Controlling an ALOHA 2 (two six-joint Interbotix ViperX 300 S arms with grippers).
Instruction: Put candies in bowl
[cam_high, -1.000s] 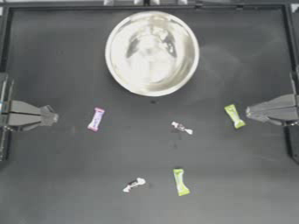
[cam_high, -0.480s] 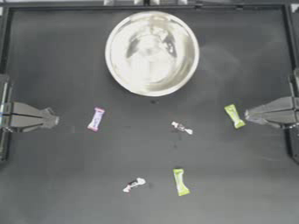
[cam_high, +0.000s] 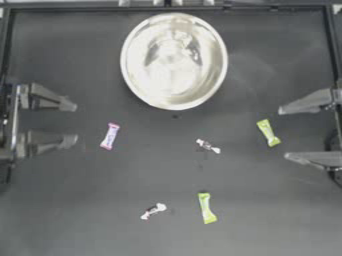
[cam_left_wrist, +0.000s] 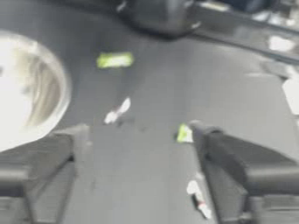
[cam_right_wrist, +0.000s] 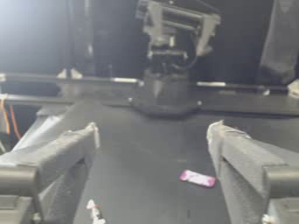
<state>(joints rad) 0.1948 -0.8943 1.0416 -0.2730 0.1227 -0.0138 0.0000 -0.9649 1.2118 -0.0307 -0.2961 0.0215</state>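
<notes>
The shiny silver bowl stands at the back middle of the table, with no candy in it. Several candies lie loose in front of it. A pink and white one lies just ahead of my left gripper, which is open at the left edge. One yellow-green candy lies just ahead of my open right gripper at the right edge. A white twist is in the middle. Another white twist and a second yellow-green candy lie near the front. The right wrist view shows the pink candy.
A raised rim runs along the table's back edge. The left arm's base shows far off in the right wrist view. In the left wrist view the bowl is off to one side of the jaws.
Both grippers were shut a second ago and now stand wide open. The candies and the bowl have not moved.
</notes>
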